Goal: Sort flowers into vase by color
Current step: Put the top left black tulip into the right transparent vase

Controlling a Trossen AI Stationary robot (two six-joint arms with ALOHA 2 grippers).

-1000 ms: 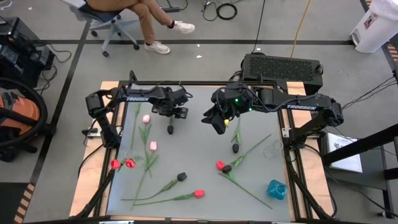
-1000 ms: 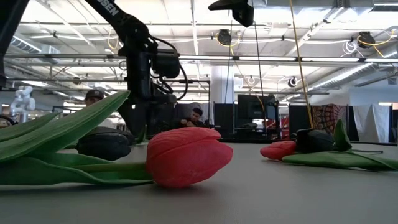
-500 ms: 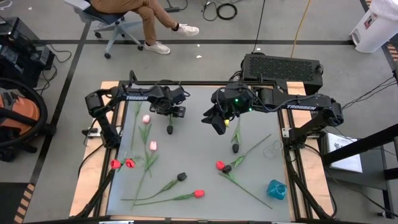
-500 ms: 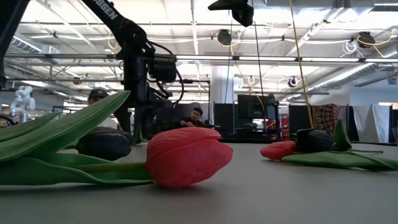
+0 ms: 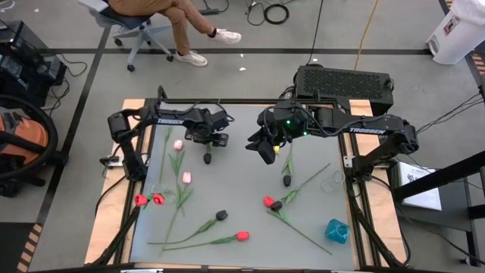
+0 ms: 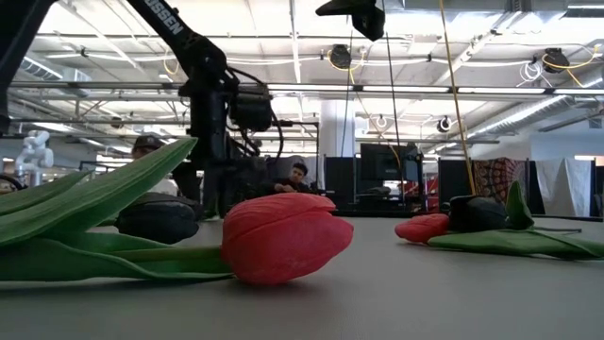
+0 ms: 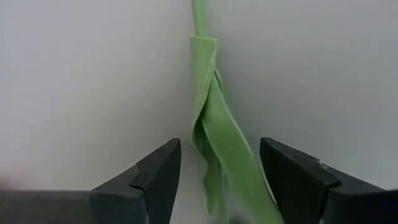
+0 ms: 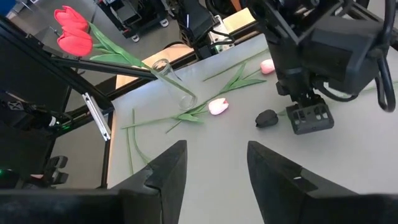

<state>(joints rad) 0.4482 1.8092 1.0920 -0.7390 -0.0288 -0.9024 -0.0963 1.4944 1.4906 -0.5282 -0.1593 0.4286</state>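
Left gripper: fingers wide, straddling the thin green leafy stem of a black-headed artificial tulip lying near the surface's far edge. Risk: closing on leaf alone, stem slipping.
Right gripper: far-centre, raised, fingers partly apart, empty. Risk: arms crowding.

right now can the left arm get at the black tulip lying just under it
Probably yes. The left gripper is open and already straddles that tulip's green stem, with bare table on both sides. From above, the black tulip lies just beyond its fingers, and the right gripper hangs well off to the side.
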